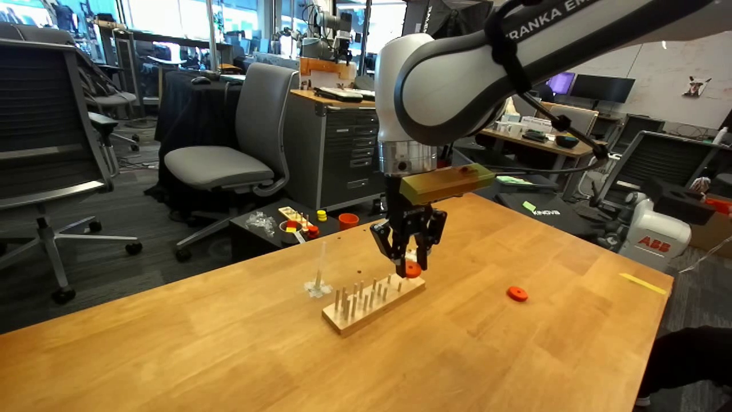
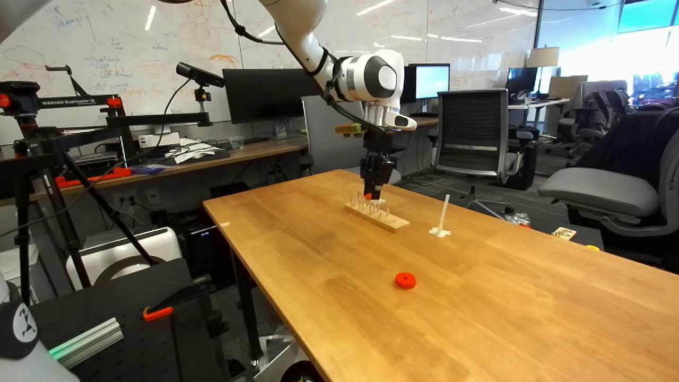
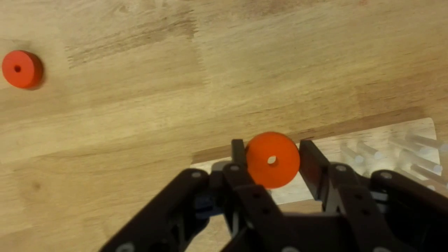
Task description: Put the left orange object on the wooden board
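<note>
The orange object [image 1: 413, 270] is a small round disc with a central hole. My gripper [image 1: 412, 268] is shut on it. In the wrist view the fingers [image 3: 271, 150] touch both sides of the disc [image 3: 274, 175]. The pale wooden board [image 1: 383, 307] lies below, with rows of thin upright pegs. The disc is over the board's end with few pegs and looks slightly above its surface; the exact gap cannot be told. In an exterior view the board [image 2: 393, 224] partly hides the disc behind pegs. The redder piece [image 1: 517, 294] lies apart on the table, also in the wrist view [image 3: 21, 70].
A thin upright post [image 1: 319, 277] is taped to the table beside the board, also visible in an exterior view [image 2: 443, 215]. Pegs [image 3: 371, 151] stand close to one finger. A yellow tape strip [image 1: 643, 284] lies near the table edge. A low black stand [image 1: 251, 240] holds small parts.
</note>
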`<move>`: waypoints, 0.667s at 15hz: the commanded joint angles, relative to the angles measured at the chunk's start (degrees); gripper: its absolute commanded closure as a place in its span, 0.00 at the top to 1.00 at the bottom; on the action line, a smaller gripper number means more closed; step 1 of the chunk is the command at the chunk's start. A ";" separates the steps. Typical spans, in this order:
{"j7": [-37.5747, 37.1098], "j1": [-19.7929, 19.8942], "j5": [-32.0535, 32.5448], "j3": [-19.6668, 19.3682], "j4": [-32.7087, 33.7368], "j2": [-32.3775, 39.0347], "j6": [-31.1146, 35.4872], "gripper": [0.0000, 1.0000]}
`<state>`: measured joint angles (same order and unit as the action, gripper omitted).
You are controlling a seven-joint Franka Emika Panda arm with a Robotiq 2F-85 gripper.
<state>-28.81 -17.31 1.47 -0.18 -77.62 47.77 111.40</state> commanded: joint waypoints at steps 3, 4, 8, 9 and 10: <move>-1.32 -0.31 0.04 -0.11 -1.26 -1.24 0.35 0.17; -1.23 -0.23 0.00 -0.09 -1.40 -1.31 0.48 0.17; -1.47 -0.25 -0.02 -0.12 -1.26 -1.23 0.34 0.17; -1.49 -0.24 -0.04 -0.10 -1.19 -1.19 0.27 0.17; -1.49 -0.21 -0.05 -0.10 -1.09 -1.13 0.19 0.17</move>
<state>-29.42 -17.34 1.46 -0.18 -77.69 47.77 111.40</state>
